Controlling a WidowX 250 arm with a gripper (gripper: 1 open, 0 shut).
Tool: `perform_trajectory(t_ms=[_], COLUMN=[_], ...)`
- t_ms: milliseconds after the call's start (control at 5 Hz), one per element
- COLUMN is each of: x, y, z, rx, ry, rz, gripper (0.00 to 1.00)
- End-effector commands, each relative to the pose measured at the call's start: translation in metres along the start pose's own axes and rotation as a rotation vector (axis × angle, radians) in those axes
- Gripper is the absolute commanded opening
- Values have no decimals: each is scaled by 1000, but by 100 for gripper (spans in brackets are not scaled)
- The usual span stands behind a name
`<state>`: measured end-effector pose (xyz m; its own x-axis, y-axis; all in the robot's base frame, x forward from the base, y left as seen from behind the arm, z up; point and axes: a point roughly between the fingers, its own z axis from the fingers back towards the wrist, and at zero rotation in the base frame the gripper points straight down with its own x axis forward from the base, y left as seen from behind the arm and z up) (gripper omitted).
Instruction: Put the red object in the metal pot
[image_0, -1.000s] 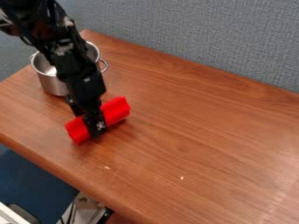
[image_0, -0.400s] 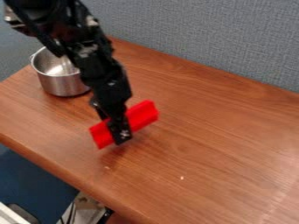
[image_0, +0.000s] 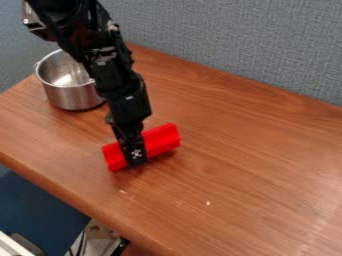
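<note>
Single view, from above and to one side of a brown wooden table (image_0: 254, 150). The black arm (image_0: 94, 50) comes down from the upper left of the frame and ends in the gripper (image_0: 134, 150), pointing almost straight down at the table a little left of centre. The red block (image_0: 142, 147) lies there on its long side, running from lower left to upper right; its underside looks to rest on the wood, though a slight lift cannot be ruled out from this angle. The gripper straddles the block about midway along its length — the black fingers (image_0: 132, 153) sit against the red on the near face, partly closed to roughly the block's width, so the jaws look clamped on it rather than standing free; the far finger is hidden behind the block and the arm. A small white mark shows on the near finger. The pot (image_0: 63, 82) stands in the upper left of the frame, near the table's back-left edge, upright, shiny, its open mouth up; the inside that shows holds nothing. The arm crosses in front of the pot's right rim, hiding that part. Block and pot are well apart — the block lies below and to the right of the pot. A grey wall (image_0: 254, 40) fills the background behind the table; dark floor shows at lower left below the table edge.
</note>
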<state>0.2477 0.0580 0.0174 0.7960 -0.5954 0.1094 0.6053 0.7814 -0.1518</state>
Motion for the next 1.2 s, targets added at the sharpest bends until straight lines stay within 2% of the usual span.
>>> perform_trajectory(t_ms=[0,200,600,800,1000], x=[10,17,-15,-18,-26], y=[7,5,37,44,50], z=[14,18,18,23,35], rx=[38,42,104,152,172], ry=[-19,-19,7,5,-10], rz=[-21,-29,64,91,134], gripper=[0,0,0,0,0])
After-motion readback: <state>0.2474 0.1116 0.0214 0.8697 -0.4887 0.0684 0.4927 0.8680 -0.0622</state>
